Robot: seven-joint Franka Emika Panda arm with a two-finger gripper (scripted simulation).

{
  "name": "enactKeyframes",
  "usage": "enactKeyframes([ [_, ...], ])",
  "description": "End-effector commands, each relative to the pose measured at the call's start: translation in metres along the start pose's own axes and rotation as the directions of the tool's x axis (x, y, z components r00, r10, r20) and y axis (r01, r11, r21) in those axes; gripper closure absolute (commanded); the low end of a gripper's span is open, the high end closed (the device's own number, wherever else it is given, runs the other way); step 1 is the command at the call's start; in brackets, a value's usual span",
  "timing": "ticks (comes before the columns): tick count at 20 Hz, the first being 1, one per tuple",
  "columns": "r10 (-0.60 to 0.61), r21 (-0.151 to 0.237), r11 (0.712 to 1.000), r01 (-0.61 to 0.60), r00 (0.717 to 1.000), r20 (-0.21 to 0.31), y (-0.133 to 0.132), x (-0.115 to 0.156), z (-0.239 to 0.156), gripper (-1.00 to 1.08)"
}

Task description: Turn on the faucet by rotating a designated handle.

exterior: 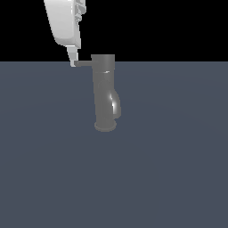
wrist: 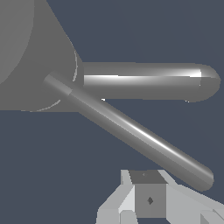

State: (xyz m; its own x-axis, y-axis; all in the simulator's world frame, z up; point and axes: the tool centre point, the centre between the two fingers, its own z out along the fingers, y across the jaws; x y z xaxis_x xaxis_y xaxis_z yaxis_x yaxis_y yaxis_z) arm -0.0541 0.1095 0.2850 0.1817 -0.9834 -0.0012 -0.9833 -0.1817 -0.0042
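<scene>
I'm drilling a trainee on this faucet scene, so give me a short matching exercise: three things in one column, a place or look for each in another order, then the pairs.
Things:
1. faucet
2. handle
3. gripper

Descriptions:
A. white, at the tip of the thin lever
B. dark grey upright cylinder on a round base
C. slim bar sticking out sideways from the top, toward the exterior view's left

Pairs: 1-B, 2-C, 3-A

Sim test scene, not a real room.
Flat slate-grey floor runs to a hard horizon under a plain black backdrop. Untextured rendered shading; lone faucet stands straight on the plane, with no sink or counter around it.
</scene>
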Motion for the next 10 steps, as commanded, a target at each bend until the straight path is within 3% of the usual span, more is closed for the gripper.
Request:
enactKeyframes([
  [1, 0.014, -0.003, 1.0, -0.014, 1.0, -0.001, 0.008, 0.015, 0.0, 1.08],
  [10, 0.015, -0.004, 1.0, -0.015, 1.0, -0.001, 0.033, 0.042, 0.0, 1.08],
])
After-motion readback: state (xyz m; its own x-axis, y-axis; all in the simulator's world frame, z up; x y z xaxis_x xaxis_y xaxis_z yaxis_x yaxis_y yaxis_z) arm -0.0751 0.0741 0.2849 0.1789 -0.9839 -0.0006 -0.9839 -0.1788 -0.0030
